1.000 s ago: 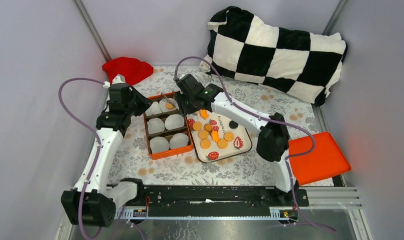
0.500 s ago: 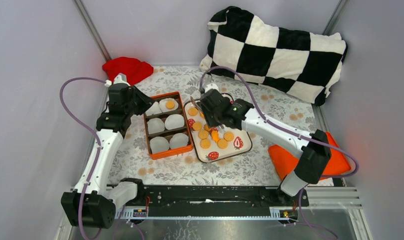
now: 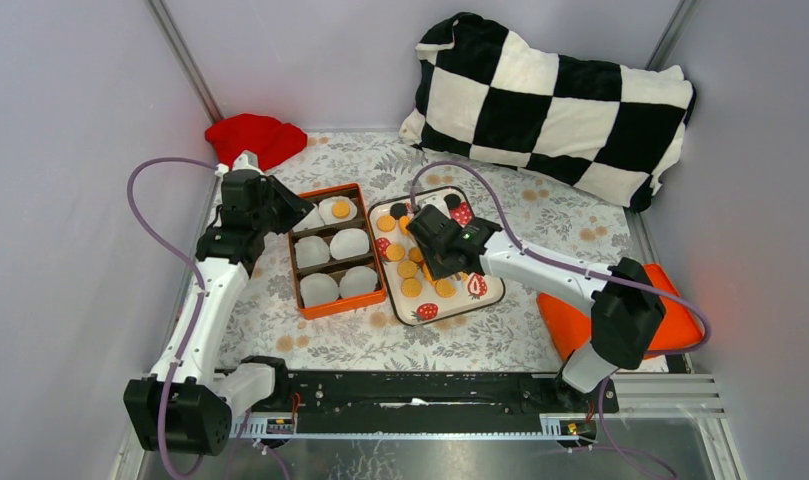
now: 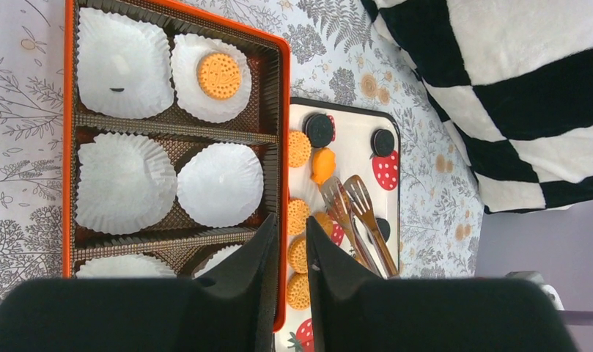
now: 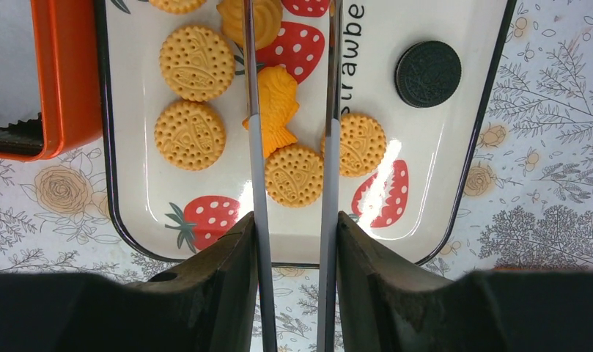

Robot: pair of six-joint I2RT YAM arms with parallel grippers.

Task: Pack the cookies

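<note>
Several round golden cookies (image 5: 294, 174) and a few black ones (image 5: 427, 73) lie on the strawberry-print tray (image 3: 490, 275). One golden cookie (image 4: 219, 75) rests in a far paper cup of the orange box (image 4: 68, 147). My right gripper (image 5: 293, 216) is shut on metal tongs (image 5: 253, 147), whose two arms straddle a fish-shaped biscuit and a round cookie; their tips run off the top of the right wrist view. In the left wrist view the tong tips (image 4: 355, 209) hover over the tray. My left gripper (image 4: 291, 220) hangs above the box's left rim, narrowly open, holding nothing.
White paper cups (image 3: 348, 242) fill the box's compartments. A checkered pillow (image 3: 550, 95) lies at the back right and a red cloth (image 3: 252, 137) at the back left. An orange lid (image 3: 670, 320) sits at the right, partly behind my right arm.
My right arm has swung with the tongs from over the box's far cup back to above the tray. The left arm has barely moved.
</note>
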